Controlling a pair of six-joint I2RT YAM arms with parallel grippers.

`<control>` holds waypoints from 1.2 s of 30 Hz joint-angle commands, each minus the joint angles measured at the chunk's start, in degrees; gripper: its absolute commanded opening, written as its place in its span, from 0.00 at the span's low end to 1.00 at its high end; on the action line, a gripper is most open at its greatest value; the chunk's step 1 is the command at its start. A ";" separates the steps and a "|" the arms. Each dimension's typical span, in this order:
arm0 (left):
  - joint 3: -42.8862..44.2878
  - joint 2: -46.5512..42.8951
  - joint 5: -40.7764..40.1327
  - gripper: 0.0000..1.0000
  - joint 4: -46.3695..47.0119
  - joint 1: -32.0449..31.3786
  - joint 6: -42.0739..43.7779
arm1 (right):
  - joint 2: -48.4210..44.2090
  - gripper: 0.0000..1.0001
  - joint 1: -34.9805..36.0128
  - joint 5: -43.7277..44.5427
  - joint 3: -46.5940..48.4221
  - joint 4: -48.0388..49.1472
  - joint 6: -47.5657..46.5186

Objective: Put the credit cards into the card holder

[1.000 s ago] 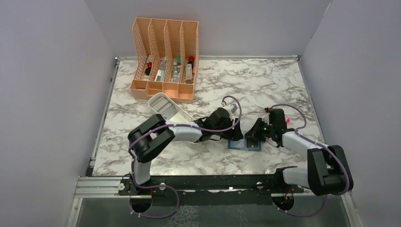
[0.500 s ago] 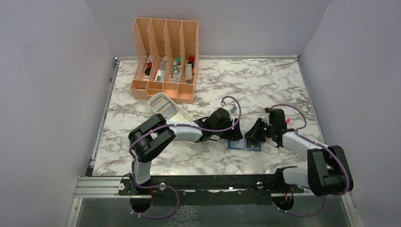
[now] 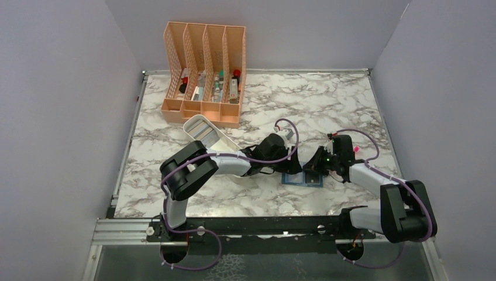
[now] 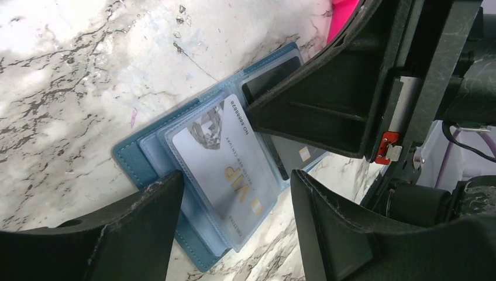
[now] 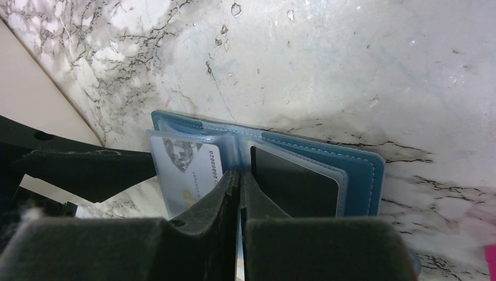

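Left wrist view shows one card holder (image 4: 127, 157), two credit cards (image 4: 225, 170) inside, left gripper (image 4: 234, 182) wide, right gripper (image 5: 240, 175) pinched shut.

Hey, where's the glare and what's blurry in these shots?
Left wrist view: glare whitens the table upper left, yet the card print stays sharp. Right wrist view: glare along the top, dark shadow beside the wallet. Top view: even light, no blur.

Plain grey-lilac walls (image 3: 58, 117) on three sides; marble-pattern table (image 3: 316, 99).
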 commanded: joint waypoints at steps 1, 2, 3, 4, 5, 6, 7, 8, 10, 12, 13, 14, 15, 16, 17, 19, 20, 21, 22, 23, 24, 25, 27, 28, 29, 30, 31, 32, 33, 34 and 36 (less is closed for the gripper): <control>1.66 -1.68 2.55 0.71 1.90 -0.99 -0.78 | 1.07 0.09 0.34 1.67 -1.80 0.04 -0.47; 1.73 -1.92 2.51 0.71 1.85 -1.09 -0.69 | 1.10 0.10 0.34 1.57 -1.85 0.14 -0.45; 1.84 -2.10 2.54 0.71 1.84 -1.22 -0.67 | 1.08 0.10 0.34 1.53 -1.99 0.23 -0.45; 1.97 -2.23 2.70 0.71 1.84 -1.31 -0.59 | 0.97 0.10 0.34 1.53 -1.98 0.23 -0.45; 2.21 -2.16 2.90 0.71 1.88 -1.40 -0.60 | 0.94 0.10 0.34 1.52 -1.98 0.24 -0.45; 2.45 -2.02 3.08 0.71 1.84 -1.51 -0.58 | 0.90 0.09 0.34 1.44 -2.02 0.20 -0.45; 2.65 -1.92 3.07 0.71 1.84 -1.60 -0.58 | 0.78 0.09 0.34 1.36 -2.01 0.19 -0.37; 2.82 -1.78 3.19 0.71 1.84 -1.75 -0.58 | 0.67 0.09 0.34 1.35 -1.94 0.16 -0.36; 3.24 -1.64 3.25 0.71 1.87 -1.95 -0.43 | 0.35 0.09 0.34 1.26 -1.81 -0.14 -0.36; 3.60 -1.68 3.25 0.71 1.88 -2.06 -0.20 | 0.05 0.10 0.34 1.33 -1.32 -0.64 -0.36; 3.76 -1.72 3.27 0.71 1.84 -2.13 -0.01 | -0.12 0.10 0.38 1.47 -1.09 -0.91 -0.36; 3.89 -1.81 3.25 0.72 1.88 -2.13 0.22 | -0.32 0.11 0.34 1.51 -0.83 -1.10 -0.35; 4.03 -1.80 3.21 0.72 1.84 -2.15 0.40 | -0.41 0.11 0.34 1.52 -0.69 -1.20 -0.36; 4.13 -1.81 3.20 0.72 1.84 -2.21 0.58 | -0.42 0.12 0.34 1.52 -0.52 -1.36 -0.36; 4.28 -1.76 3.21 0.72 1.84 -2.21 0.72 | -0.43 0.12 0.35 1.52 -0.46 -1.47 -0.36; 4.44 -1.66 3.21 0.72 1.86 -2.19 0.97 | -0.50 0.12 0.34 1.59 -0.54 -1.43 -0.29; 4.45 -1.64 3.27 0.72 1.77 -2.21 1.02 | -0.62 0.13 0.39 1.61 -0.57 -1.43 -0.28; 4.52 -1.57 3.36 0.72 1.79 -2.23 1.08 | -0.66 0.14 0.35 1.67 -0.57 -1.55 -0.27; 4.59 -1.58 3.45 0.72 1.75 -2.24 1.09 | -0.75 0.14 0.36 1.81 -0.45 -1.71 -0.27; 4.63 -1.59 3.45 0.72 1.75 -2.24 1.09 | -0.95 0.15 0.34 1.99 -0.36 -1.88 -0.27; 4.70 -1.63 3.47 0.72 1.75 -2.27 1.15 | -1.15 0.15 0.34 2.23 -0.20 -2.11 -0.27; 4.76 -1.63 3.47 0.72 1.68 -2.25 1.24 | -1.47 0.15 0.32 2.49 -0.08 -2.52 -0.27; 4.87 -1.63 3.13 0.72 1.43 -2.25 1.41 | -2.23 0.18 0.34 3.24 0.39 -3.55 -0.20; 5.01 -1.57 3.00 0.72 1.29 -2.22 1.62 | -2.78 0.19 0.34 3.79 0.65 -4.15 -0.19; 5.10 -1.43 2.83 0.72 1.11 -2.24 1.81 | -3.53 0.21 0.35 4.33 0.92 -4.75 -0.11; 5.24 -1.26 2.82 0.72 0.98 -2.24 1.98 | -4.08 0.22 0.34 4.93 1.19 -5.29 -0.08; 5.43 -1.09 2.84 0.73 0.88 -2.24 2.16 | -4.78 0.23 0.34 5.36 1.32 -5.76 -0.02; 5.52 -0.98 2.86 0.73 0.81 -2.22 2.22 | -5.34 0.24 0.34 5.73 1.43 -6.12 0.07; 5.64 -0.91 2.88 0.73 0.79 -2.24 2.23 | -5.88 0.25 0.34 5.92 1.45 -6.43 0.08; 5.82 -0.78 3.08 0.73 0.81 -2.24 2.37 | -6.38 0.25 0.29 6.18 1.45 -6.70 0.14; 6.03 -0.72 3.35 0.73 0.79 -2.24 2.48 | -7.14 0.27 0.38 6.71 1.37 -7.01 0.17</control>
